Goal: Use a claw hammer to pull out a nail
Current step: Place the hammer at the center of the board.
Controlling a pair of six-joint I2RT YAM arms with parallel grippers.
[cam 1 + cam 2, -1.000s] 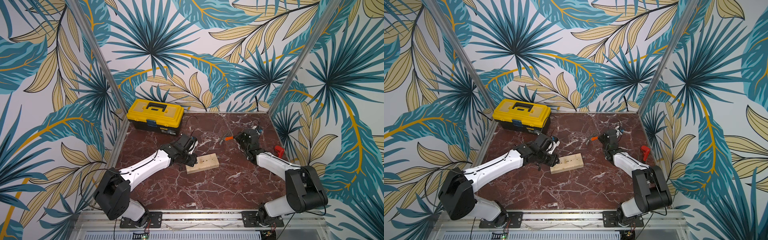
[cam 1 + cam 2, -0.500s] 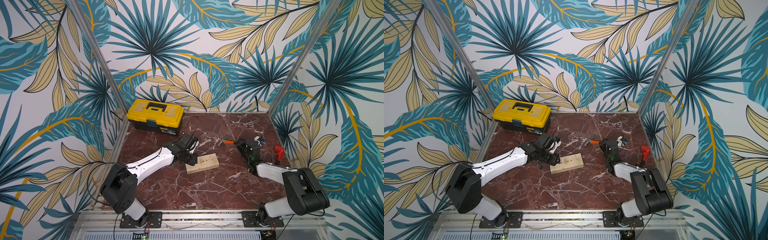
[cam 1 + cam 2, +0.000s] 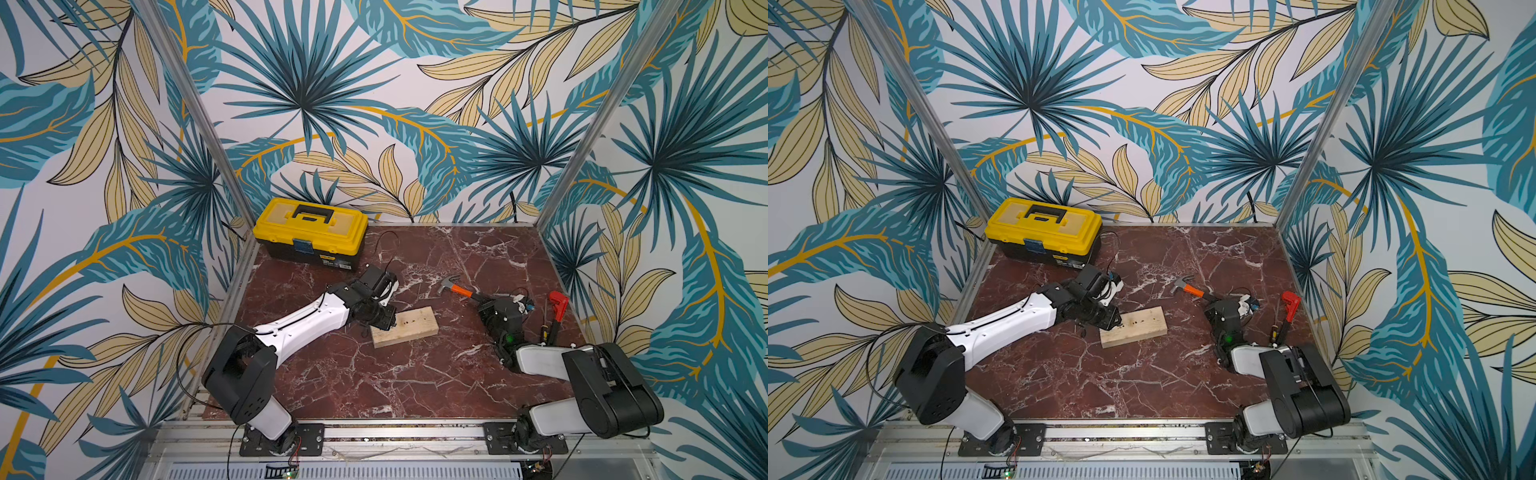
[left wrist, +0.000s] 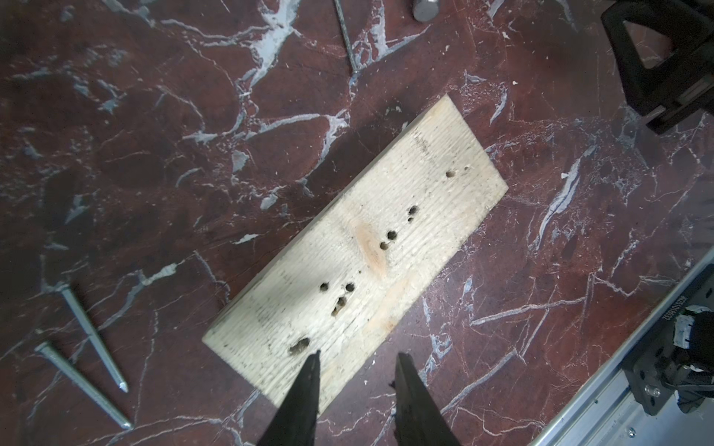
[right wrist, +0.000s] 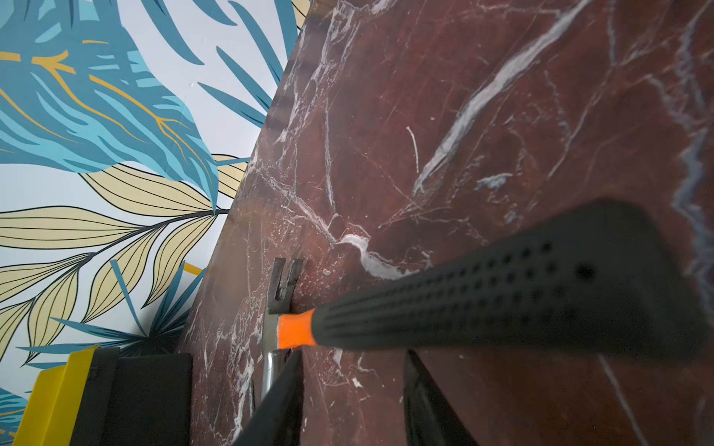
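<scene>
At the back left corner of the bench (image 3: 415, 374) stands a closed yellow toolbox (image 3: 309, 230). In front of it the left hand (image 4: 358, 355) hovers over one end of a wooden block (image 4: 386, 239), its fingers parted and nothing between them; whether the tips touch the wood I cannot tell. In the left wrist view the block's top shows only empty holes, with no nail standing in it. Loose nails (image 4: 92, 336) lie on the marble beside it.

Further right, the claw hammer (image 3: 459, 289) lies flat on the bench, its silver head pointing to the left and slightly back and its black grip running to the right hand (image 5: 353, 355). That hand is open: in the right wrist view the handle crosses just beyond the fingertips, not between them. Near the right wall lies a red-headed tool (image 3: 557, 305), which is not the one wanted.

The hammer should handle as rigid and head-heavy, so it will likely tip forward if it is held loosely. The dimpled rubber grip looks like the best hold, and grasping well down its length would give leverage. A firm squeeze seems needed to stop the rounded handle from twisting.
</scene>
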